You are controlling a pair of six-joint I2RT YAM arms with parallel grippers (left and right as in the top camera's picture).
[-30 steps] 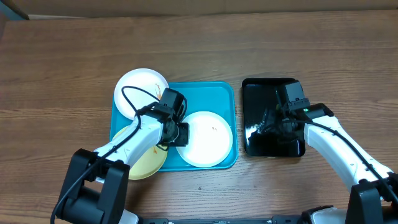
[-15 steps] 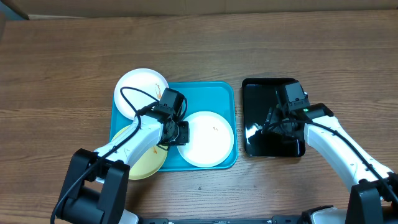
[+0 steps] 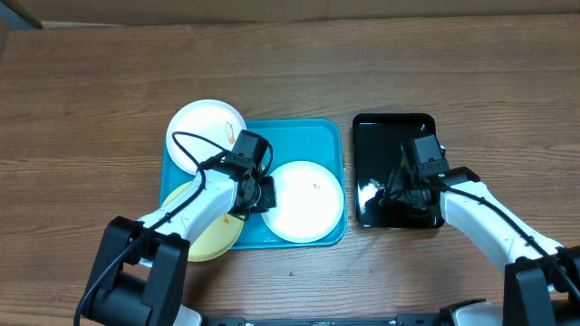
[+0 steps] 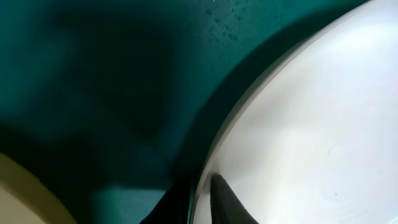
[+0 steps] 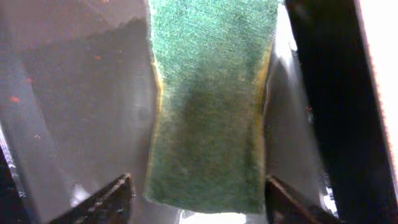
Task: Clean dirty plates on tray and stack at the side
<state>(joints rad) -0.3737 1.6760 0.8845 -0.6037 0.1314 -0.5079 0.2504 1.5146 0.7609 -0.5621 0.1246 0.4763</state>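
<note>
The turquoise tray (image 3: pixel 317 136) holds a white plate (image 3: pixel 304 201) at its right. A second white plate (image 3: pixel 201 127) with small orange smears overlaps its far-left corner, and a pale yellow-green plate (image 3: pixel 213 231) overlaps its near-left corner. My left gripper (image 3: pixel 264 194) is shut on the left rim of the white plate (image 4: pixel 323 124), one finger under and one on top. My right gripper (image 3: pixel 403 186) is open over the black tray (image 3: pixel 390 131), its fingers (image 5: pixel 199 199) on either side of a green sponge (image 5: pixel 208 106) lying there.
The black glossy tray sits on the wooden table to the right of the turquoise tray. The plates on the left overhang the tray's edge onto the table (image 3: pixel 91 109).
My left gripper has slid the white plate slightly to the right. My right gripper has moved nearer and a little lower over the black tray.
</note>
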